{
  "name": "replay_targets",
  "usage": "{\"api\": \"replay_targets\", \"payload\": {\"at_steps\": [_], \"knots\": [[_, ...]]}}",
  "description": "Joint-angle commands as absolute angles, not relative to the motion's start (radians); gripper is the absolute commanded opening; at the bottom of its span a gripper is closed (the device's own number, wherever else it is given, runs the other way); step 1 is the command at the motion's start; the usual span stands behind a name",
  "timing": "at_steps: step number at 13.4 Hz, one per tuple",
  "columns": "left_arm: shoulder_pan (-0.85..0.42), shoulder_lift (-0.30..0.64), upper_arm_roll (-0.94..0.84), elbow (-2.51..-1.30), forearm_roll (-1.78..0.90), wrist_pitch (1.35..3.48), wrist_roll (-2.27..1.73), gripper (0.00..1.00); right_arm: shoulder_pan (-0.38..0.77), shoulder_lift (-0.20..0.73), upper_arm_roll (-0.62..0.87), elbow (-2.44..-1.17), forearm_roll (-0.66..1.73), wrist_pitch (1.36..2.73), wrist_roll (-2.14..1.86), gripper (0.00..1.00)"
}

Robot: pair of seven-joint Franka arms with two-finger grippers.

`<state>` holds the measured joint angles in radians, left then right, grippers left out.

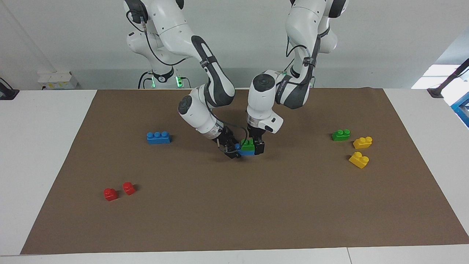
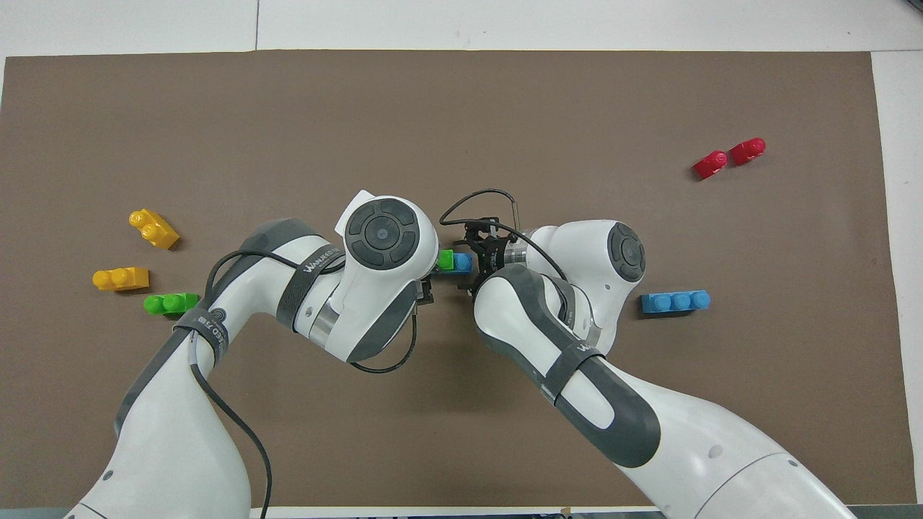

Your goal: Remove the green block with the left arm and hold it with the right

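At mid-mat the green block (image 1: 248, 145) sits studded onto a blue brick (image 1: 246, 151). Left gripper (image 1: 255, 146) straddles it, spread wide; right gripper (image 1: 233, 150) is at the blue end, fingers unclear. Light, rigid, slick plastic: pinch its flat sides.

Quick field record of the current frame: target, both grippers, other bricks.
target: green block stacked on blue brick, mid-mat
left gripper: straddling the green block, open
right gripper: at the blue brick's end toward the right arm
spare green brick: beside two yellow bricks, left arm's end
loose blue brick: right arm's end
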<state>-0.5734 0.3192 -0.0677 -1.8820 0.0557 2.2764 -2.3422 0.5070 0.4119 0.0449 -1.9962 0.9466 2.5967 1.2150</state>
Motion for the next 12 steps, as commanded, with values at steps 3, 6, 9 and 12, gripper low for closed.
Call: {"api": "replay_targets", "payload": {"at_steps": [3, 6, 9, 12], "knots": [[-0.601, 0.314, -0.052, -1.91, 0.078, 2.313, -2.375, 1.0, 0.503, 0.434, 0.049, -1.979, 0.983, 2.617, 1.189, 0.54], [-0.601, 0.314, -0.052, -1.91, 0.078, 2.315, -2.375, 1.0, 0.502, 0.434, 0.048, -1.974, 0.983, 2.617, 1.192, 0.38], [-0.601, 0.314, -0.052, -1.911, 0.078, 2.315, -2.375, 1.0, 0.508, 0.434, 0.049, -1.967, 0.983, 2.62, 1.193, 0.17], [-0.601, 0.314, -0.052, -1.911, 0.078, 2.313, -2.375, 1.0, 0.509, 0.436, 0.048, -1.967, 0.982, 2.632, 1.184, 0.03]]}}
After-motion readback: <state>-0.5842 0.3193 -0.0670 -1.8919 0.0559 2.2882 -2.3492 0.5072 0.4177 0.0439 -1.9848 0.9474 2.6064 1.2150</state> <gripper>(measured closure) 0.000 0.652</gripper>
